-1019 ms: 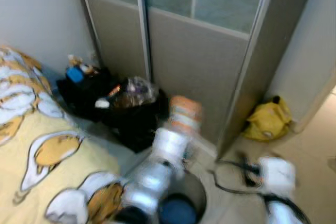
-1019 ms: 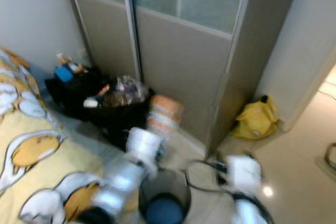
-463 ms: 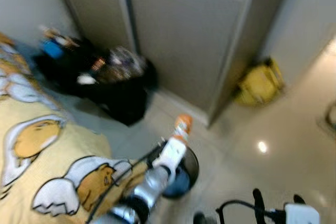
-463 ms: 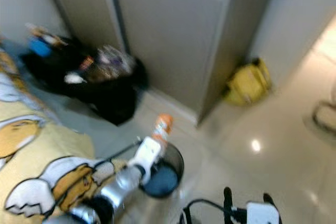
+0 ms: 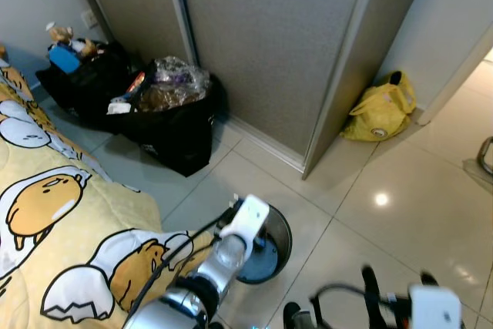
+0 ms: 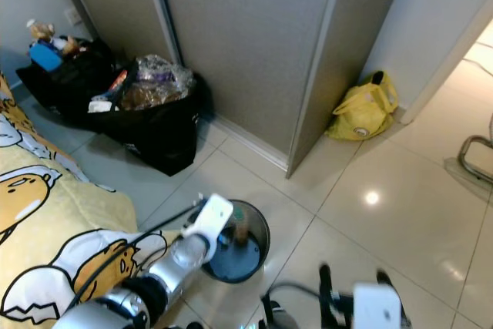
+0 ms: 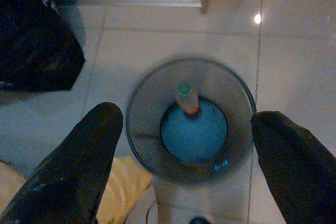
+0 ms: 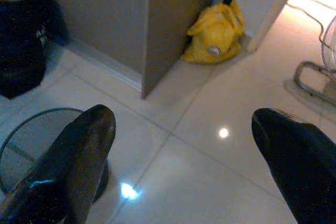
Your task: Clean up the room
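Floor bin (image 7: 144, 129): bottle (image 7: 186, 97) inside, L hand (image 7: 184, 150) open.

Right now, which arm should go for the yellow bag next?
Right, probably. The right gripper is open and empty, and its wrist view faces the yellow bag. The left gripper hangs open over the bin, on the robot's left.

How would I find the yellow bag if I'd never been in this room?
Start at the tall grey sliding doors and go to their right-hand corner post. The yellow bag slumps on the shiny tiles there, against the white wall. It is small and bright yellow, unlike the big black bags near the bed.
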`<state>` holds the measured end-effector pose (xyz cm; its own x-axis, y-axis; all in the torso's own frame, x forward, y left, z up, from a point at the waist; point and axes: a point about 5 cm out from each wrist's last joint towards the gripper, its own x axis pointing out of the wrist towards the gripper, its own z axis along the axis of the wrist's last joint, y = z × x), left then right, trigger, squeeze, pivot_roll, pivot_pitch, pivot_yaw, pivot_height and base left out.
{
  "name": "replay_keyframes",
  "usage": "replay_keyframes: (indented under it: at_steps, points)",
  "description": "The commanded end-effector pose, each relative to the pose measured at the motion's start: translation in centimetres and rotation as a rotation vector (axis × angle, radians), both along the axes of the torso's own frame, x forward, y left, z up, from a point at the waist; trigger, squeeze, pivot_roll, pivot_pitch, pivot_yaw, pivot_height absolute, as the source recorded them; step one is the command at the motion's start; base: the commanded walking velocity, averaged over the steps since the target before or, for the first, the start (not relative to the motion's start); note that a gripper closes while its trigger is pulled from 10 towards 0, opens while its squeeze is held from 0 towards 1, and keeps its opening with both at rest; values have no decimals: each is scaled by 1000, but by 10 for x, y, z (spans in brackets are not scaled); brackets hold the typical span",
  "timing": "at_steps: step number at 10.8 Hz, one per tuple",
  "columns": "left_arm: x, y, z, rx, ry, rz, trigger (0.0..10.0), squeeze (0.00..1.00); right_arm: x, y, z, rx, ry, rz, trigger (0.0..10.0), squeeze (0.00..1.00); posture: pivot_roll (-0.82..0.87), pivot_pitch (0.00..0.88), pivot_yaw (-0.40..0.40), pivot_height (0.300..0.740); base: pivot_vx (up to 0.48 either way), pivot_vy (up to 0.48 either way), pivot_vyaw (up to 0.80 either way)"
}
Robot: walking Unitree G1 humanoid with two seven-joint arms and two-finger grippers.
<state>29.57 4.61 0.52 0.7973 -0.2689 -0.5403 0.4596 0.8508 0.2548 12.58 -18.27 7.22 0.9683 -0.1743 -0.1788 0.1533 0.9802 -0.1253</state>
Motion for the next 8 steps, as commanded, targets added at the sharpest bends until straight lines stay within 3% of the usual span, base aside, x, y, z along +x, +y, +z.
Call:
replay_keyframes:
  at_steps: [1,2,3,4,5,6,7,8]
  points:
    - [-16,1,-16,-33,104,13,10000,0,5,-2,-7,14,32,-3,10000,0,-158,210,71,740,0,0,0]
    - [-18,15,-19,-189,106,58,10000,0,30,-5,-7,45,-6,-14,10000,0,-109,154,68,740,0,0,0]
    - [-8,29,-4,-282,-38,59,10000,0,50,-7,-3,53,-47,-2,10000,0,-52,84,59,740,0,0,0]
    - [1,49,29,-377,-260,56,10000,0,75,-9,1,55,-95,16,10000,0,36,7,44,740,0,0,0]
    - [6,65,68,-452,-429,102,10000,0,94,-10,3,61,-119,27,10000,0,74,0,31,740,0,0,0]
    - [7,81,102,-501,-591,180,10000,0,110,-11,4,76,-134,31,10000,0,129,0,5,740,0,0,0]
    - [3,99,118,-477,-687,274,10000,0,124,-11,7,93,-146,47,10000,0,151,0,-22,740,0,0,444]
    - [-3,114,106,-387,-693,292,10000,0,139,-7,8,108,-148,80,10000,0,181,0,-43,740,0,0,725]
